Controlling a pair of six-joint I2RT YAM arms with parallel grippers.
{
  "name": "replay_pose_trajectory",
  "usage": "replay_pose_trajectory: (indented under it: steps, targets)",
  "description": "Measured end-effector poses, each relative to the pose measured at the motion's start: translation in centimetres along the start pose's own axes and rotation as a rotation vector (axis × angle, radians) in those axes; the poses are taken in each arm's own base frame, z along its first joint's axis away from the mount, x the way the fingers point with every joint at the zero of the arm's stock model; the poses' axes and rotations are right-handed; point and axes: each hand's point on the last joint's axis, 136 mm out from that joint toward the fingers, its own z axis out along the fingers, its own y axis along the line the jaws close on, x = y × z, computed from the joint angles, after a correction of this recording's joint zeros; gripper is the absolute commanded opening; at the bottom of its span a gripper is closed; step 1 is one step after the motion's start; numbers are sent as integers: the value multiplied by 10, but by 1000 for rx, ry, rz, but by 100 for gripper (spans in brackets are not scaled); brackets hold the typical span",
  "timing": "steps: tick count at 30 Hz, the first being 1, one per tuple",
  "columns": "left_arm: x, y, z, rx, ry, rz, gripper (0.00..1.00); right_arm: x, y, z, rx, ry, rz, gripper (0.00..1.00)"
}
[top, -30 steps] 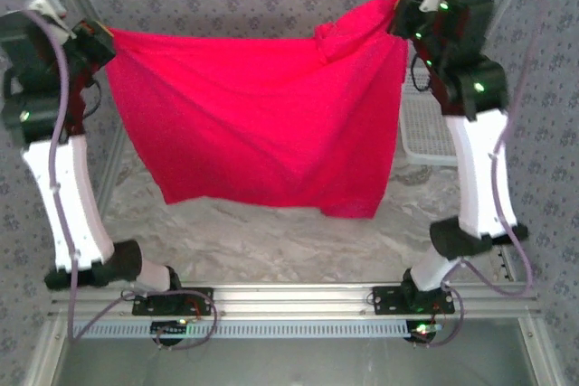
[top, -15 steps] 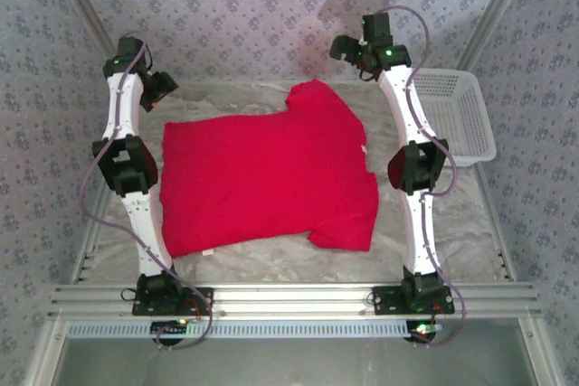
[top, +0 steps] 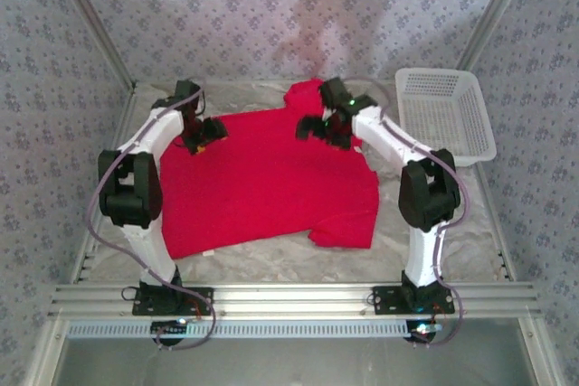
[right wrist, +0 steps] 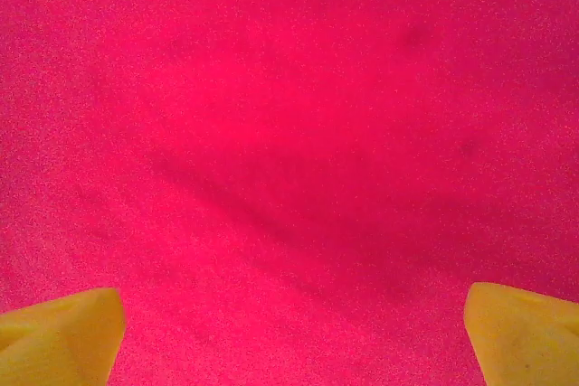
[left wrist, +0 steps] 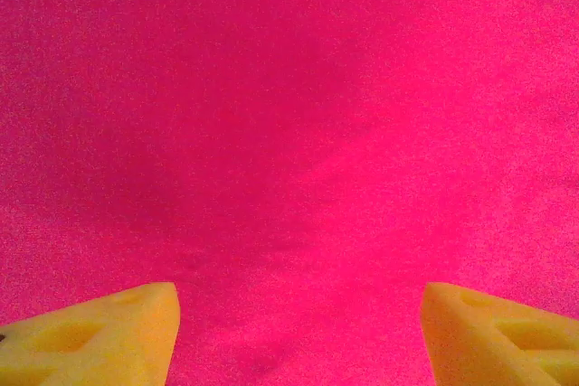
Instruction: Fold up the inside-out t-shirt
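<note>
Around my cell I see walls (top: 226, 6) papered in a small grey-blue floral print, a soft shadow (top: 330, 15) on the back one, a pale marbled tabletop (top: 262, 268), and an aluminium rail (top: 289, 294) along its near edge.

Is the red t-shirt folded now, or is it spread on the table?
Spread: the t-shirt lies flat on the table, no fold made yet.

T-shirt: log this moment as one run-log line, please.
t-shirt: spread flat, unfolded | left gripper: open, over t-shirt | right gripper: open, over t-shirt | basket: far right
</note>
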Motion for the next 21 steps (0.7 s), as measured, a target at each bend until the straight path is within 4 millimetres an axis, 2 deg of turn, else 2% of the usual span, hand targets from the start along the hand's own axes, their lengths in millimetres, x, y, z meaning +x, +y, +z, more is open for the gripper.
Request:
replay_pose_trajectory:
  steps: [3, 5, 7, 9, 12, 16, 19, 20, 21]
  targets:
    - [13, 33, 29, -36, 66, -56, 69, 63, -23, 30, 57, 149, 54, 97]
    - [19, 52, 41, -54, 93, -92, 69, 85, -40, 41, 90, 206, 100, 97]
    - [17, 56, 40, -34, 91, -112, 69, 92, -52, 48, 115, 234, 143, 92]
    - [15, 57, 39, -19, 70, -112, 68, 85, -58, 52, 122, 237, 182, 90]
    - [24, 58, 37, 6, 49, -107, 68, 40, -56, 65, 142, 176, 183, 90]
    - [55, 52, 34, 65, 32, -124, 66, -55, -41, 89, 119, 49, 156, 90]
    - [99, 25, 34, 138, 33, -114, 64, -119, -28, 105, 82, -46, 116, 90]
    - [116, 13, 34, 162, 40, -104, 62, -137, -25, 109, 65, -79, 104, 89]
    - [137, -8, 35, 200, 50, -75, 58, -155, -20, 112, 35, -120, 94, 88]
